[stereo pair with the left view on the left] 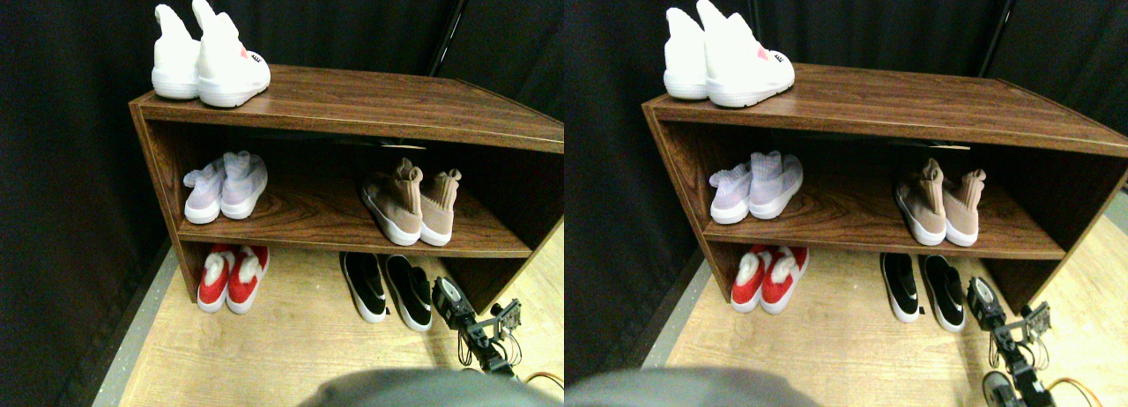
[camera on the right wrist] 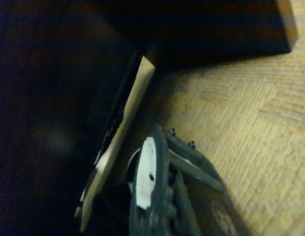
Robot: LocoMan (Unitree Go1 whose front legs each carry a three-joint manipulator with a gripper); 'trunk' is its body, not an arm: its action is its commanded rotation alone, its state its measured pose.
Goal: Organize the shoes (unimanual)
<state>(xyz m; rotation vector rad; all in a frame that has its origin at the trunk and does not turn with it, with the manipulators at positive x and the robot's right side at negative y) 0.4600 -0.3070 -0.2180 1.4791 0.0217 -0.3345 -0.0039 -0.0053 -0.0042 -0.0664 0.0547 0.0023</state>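
Gripper (stereo pair with the left view on the left: 451,303) low beside my black slip-on pair (stereo pair with the left view on the left: 388,288) at the wooden rack's (stereo pair with the left view on the left: 352,103) bottom right corner; claw state unreadable. Swinging in risks clipping the side panel.

White shoes (stereo pair with the left view on the left: 210,59), lilac pair (stereo pair with the left view on the left: 226,187), tan-beige pair (stereo pair with the left view on the left: 411,203), red pair (stereo pair with the left view on the left: 232,277), black slip-ons (stereo pair with the left view on the left: 386,289), dark wood-grain shelf (stereo pair with the left view on the left: 352,103).

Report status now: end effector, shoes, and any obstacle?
Right end effector low by the black slip-ons, holding nothing. Tan pair sits paired on the middle shelf. Shelf side panel close beside the arm.
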